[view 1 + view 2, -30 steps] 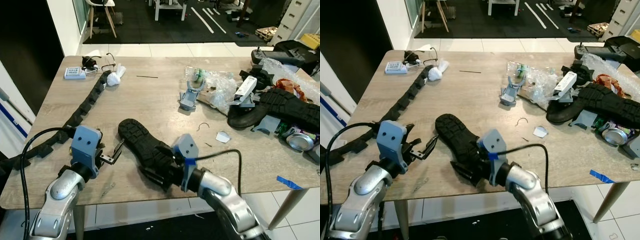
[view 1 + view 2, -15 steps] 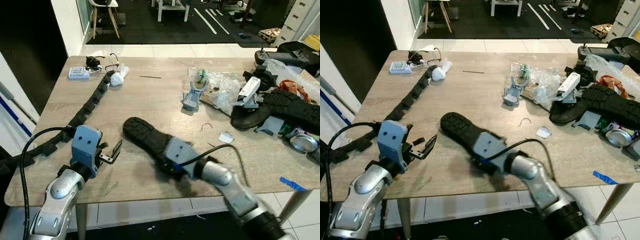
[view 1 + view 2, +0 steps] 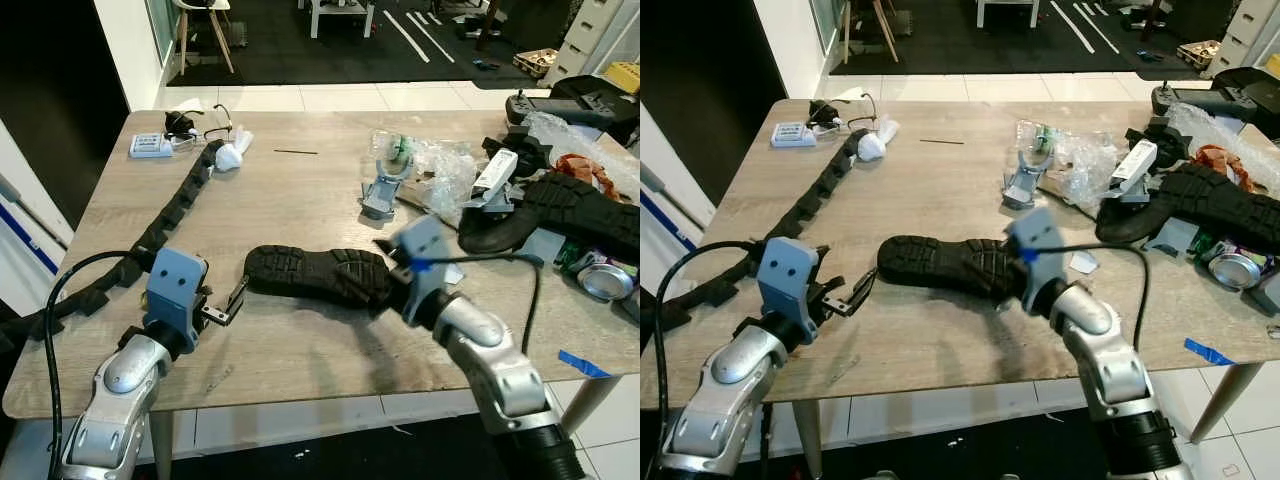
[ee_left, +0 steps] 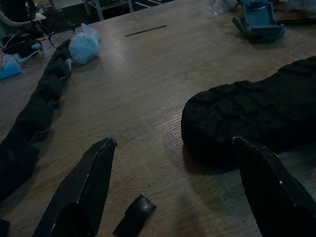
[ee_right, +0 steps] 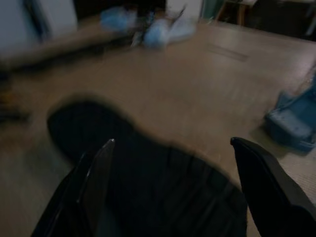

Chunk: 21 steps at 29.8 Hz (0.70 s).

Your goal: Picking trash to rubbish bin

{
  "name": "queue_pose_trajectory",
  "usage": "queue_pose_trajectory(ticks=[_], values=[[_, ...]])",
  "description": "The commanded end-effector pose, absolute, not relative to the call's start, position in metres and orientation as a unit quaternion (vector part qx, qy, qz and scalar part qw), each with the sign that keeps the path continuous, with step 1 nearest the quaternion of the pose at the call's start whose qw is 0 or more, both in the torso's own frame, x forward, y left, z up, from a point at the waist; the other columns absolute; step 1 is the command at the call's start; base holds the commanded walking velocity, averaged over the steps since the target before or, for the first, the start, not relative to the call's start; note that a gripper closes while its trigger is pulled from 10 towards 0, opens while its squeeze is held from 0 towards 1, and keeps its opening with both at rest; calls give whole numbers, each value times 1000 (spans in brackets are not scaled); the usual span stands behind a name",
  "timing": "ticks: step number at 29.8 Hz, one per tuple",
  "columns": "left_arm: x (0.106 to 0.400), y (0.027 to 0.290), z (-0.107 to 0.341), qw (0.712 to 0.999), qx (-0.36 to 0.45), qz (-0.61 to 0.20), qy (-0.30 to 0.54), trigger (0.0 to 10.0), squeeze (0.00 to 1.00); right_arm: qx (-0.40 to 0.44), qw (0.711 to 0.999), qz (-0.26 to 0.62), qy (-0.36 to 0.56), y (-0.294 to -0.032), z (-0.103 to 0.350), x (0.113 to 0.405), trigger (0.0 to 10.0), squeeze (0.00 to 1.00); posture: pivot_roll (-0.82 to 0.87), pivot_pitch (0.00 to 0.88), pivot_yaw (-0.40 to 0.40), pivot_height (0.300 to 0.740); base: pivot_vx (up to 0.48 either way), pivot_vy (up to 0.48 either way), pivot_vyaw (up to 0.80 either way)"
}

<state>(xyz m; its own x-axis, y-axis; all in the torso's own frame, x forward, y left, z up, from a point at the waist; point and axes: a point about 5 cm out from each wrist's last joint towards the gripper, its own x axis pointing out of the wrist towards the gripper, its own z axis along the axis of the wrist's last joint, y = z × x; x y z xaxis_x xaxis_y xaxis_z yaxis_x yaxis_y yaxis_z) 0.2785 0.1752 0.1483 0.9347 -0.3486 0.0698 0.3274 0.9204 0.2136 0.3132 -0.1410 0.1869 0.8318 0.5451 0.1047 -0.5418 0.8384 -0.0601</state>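
The right gripper (image 3: 385, 285) sits at the heel end of the black shoe sole (image 3: 315, 273), fingers spread wide either side of it in the right wrist view, not yet pinched on anything; the sole lies tread-up and flat on the wooden table (image 3: 300, 200), near the front edge, its toe pointing toward the left gripper (image 3: 232, 302); that one hangs just beside the toe, fingers parted too, holding nothing.

To do this well, I'd say the right fingers should drop until they straddle the heel's edges and then close firmly, since a floppy rubber sole may droop or twist out if caught by a thin lip; a lift straight up would keep it from dragging the toe into the other arm.

The left wrist view shows a small dark scrap (image 4: 134, 216) on the wood between its fingers, hard to make out from the head cameras; the head views show the black segmented strip (image 3: 175, 205) and the clutter heap (image 3: 545, 200) on the table's right; no bin in sight.
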Motion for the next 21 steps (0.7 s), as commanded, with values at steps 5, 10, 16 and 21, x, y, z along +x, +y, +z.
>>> queue_pose_trajectory(ticks=[5, 10, 16, 21], values=[[280, 171, 146, 977, 105, -183, -46, 10000, 0, 72, 969, 213, -99, -169, 198, 323, 10000, 0, 13, 162, 2, 740, 0, 0, 0], [288, 161, 146, 971, 127, -197, -55, 10000, 0, 81, 994, 69, -8, -206, 174, 331, 10000, 0, 21, 165, -3, 740, 0, 0, 0], [299, 153, 145, 965, 150, -205, -58, 10000, 0, 176, 982, 68, 15, -199, 172, 326, 10000, 0, 15, 166, 1, 740, 0, 0, 0], [309, 142, 147, 960, 158, -224, -62, 10000, 0, 277, 956, 90, 41, -181, 167, 317, 10000, 0, 12, 167, 6, 740, 0, 0, 0]])
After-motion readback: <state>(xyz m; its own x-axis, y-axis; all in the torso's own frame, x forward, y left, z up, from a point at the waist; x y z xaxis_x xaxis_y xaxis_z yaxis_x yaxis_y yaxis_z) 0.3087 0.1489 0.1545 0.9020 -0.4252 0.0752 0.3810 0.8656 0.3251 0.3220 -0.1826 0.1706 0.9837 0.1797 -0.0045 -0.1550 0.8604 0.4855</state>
